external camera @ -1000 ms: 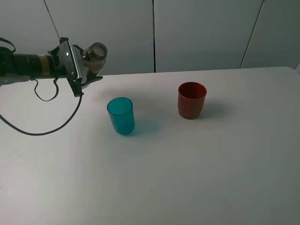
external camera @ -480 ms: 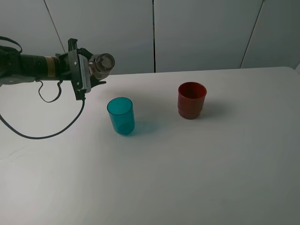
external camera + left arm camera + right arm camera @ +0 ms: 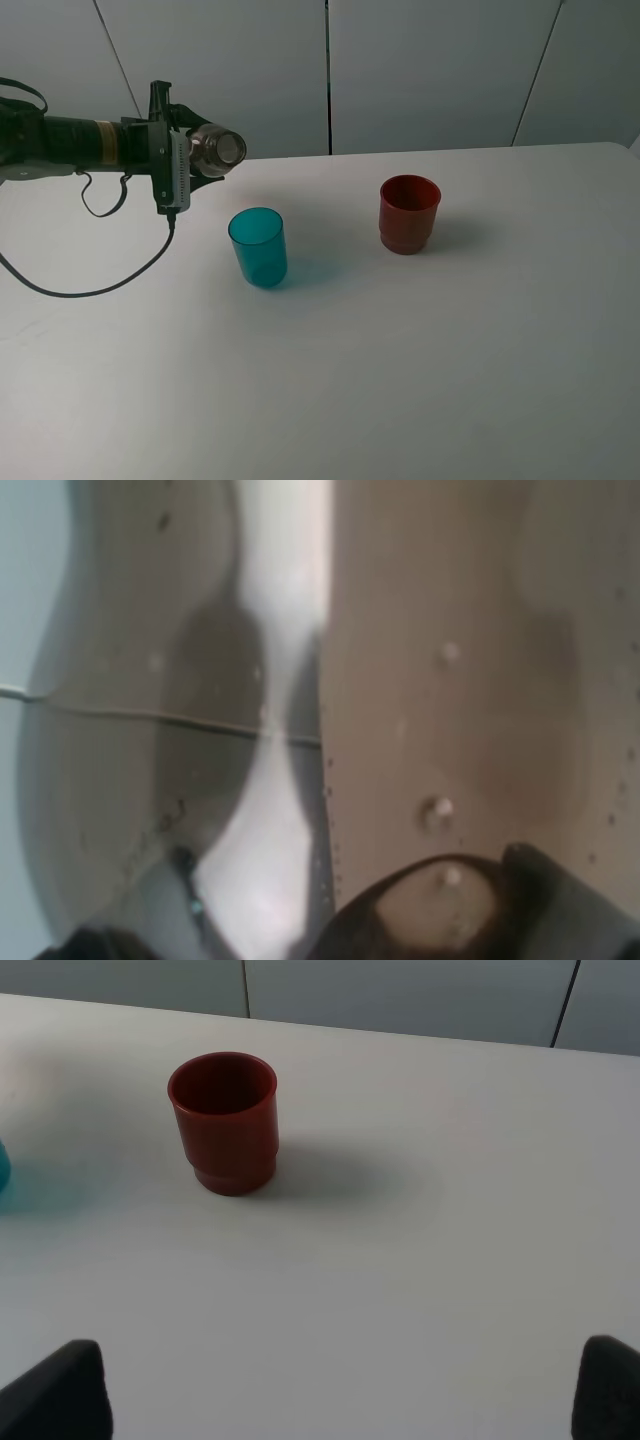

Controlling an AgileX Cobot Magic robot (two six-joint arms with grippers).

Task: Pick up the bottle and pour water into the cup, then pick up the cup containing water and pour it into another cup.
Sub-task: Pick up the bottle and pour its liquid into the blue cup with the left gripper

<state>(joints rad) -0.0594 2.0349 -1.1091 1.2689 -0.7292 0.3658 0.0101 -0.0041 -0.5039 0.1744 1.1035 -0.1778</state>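
Note:
My left gripper is shut on the clear grey bottle and holds it tipped on its side in the air. The capless mouth points right, above and to the left of the teal cup. The teal cup stands upright on the white table. The dark-red cup stands upright to its right. In the left wrist view the bottle's wet wall fills the picture. In the right wrist view the red cup stands ahead of my open, empty right gripper, and a sliver of the teal cup shows at the edge.
A black cable hangs from the left arm and loops over the table at the left. Grey wall panels stand behind the table's far edge. My right arm is out of the exterior view.
The left gripper has turned and tipped the bottle further onto its side. Its mouth has moved right and slightly down toward the teal cup. The cups have not moved.

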